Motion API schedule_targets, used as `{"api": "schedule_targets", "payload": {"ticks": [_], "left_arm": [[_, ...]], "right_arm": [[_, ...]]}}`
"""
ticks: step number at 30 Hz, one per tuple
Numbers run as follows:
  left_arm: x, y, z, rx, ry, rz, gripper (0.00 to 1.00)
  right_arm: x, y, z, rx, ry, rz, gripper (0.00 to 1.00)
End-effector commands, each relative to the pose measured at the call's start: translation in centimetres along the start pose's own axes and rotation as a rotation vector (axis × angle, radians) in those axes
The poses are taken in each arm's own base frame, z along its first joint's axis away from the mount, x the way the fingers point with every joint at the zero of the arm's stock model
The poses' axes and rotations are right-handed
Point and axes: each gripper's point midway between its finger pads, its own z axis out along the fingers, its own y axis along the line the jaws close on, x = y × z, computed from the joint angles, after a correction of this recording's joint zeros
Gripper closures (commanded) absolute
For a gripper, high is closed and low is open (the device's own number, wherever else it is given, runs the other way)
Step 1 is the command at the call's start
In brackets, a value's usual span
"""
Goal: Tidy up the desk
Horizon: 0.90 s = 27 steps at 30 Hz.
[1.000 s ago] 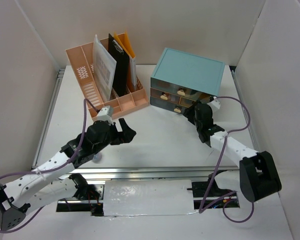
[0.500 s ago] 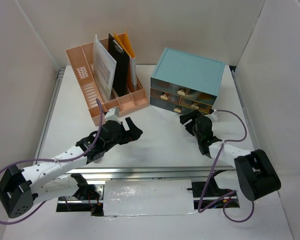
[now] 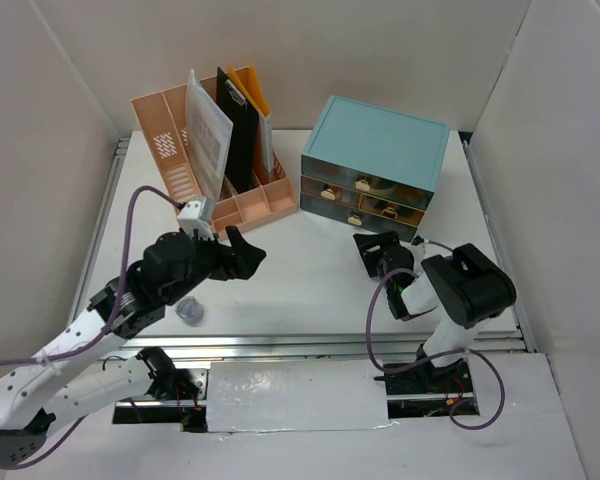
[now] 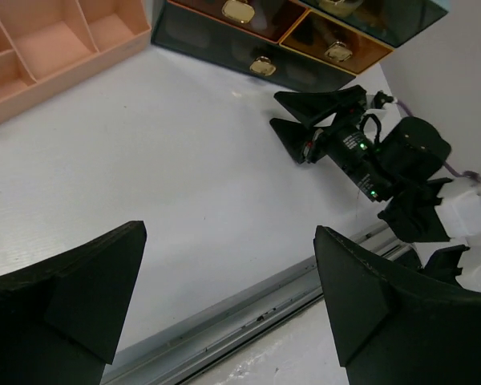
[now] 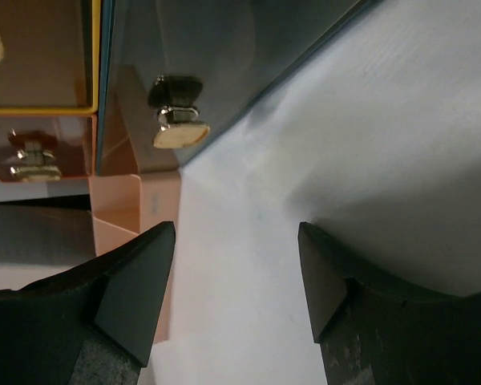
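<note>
Desk, a large white flat tabletop with aluminium rails (image 3: 310, 275), lies under both arms. Left gripper (image 3: 246, 253) is spread wide and empty, near-left of centre. Right gripper (image 3: 378, 248) is also spread and empty, just near of the teal box-shaped drawer cabinet (image 3: 380, 140), which has glossy fronts and brass knobs.

Only loose item is a small clear round piece (image 3: 189, 311), near left. Best move is probably for the left arm to drop straight over it and pinch low. It looks like smooth plastic and may slip.

Pink slotted plastic file organizer (image 3: 168, 150) sits far left, rigid, holding flat boards.

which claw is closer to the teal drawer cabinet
The right claw, just in front of the teal cabinet; the left claw sits by the pink organizer instead.
</note>
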Motion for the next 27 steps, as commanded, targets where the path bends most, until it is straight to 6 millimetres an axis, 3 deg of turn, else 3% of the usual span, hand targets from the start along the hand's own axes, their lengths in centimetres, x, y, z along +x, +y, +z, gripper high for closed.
{"api": "schedule_targets", "payload": {"ticks": [1,5,6,10,13,14,16,23,27], "left_arm": [[-0.1,1.1,-2.6,-0.018,0.029,0.153,0.01],[-0.4,1.7,-3.8,-0.015,0.003,0.172,0.01],[-0.1,1.7,-3.9,-0.005,0.007,0.177,0.01],[0.5,1.3,-4.3,0.041,0.018,0.184,0.00],[0.9,1.1,-4.3,0.060,0.034,0.187,0.01],[1.0,1.0,-4.3,0.066,0.036,0.188,0.01],[1.1,0.8,-4.3,0.081,0.038,0.189,0.00],[1.3,0.5,-4.6,0.105,0.042,0.190,0.00],[1.6,0.2,-4.5,0.124,0.055,0.197,0.01]], "right_arm": [[-1.0,4.1,1.5,-0.136,-0.054,0.132,0.29],[-0.8,3.7,2.8,-0.158,-0.067,0.185,0.23],[-1.1,4.5,2.7,-0.201,-0.076,0.210,0.20],[-1.1,3.7,3.4,-0.161,-0.086,0.239,0.18],[-1.0,3.8,4.0,-0.118,-0.082,0.232,0.18],[-0.8,2.9,4.3,-0.069,-0.079,0.234,0.18],[-0.9,3.4,4.5,-0.069,-0.078,0.242,0.19],[-0.8,1.3,5.6,0.058,-0.078,0.307,0.27],[-0.9,1.1,5.9,0.099,-0.086,0.329,0.28]]}}
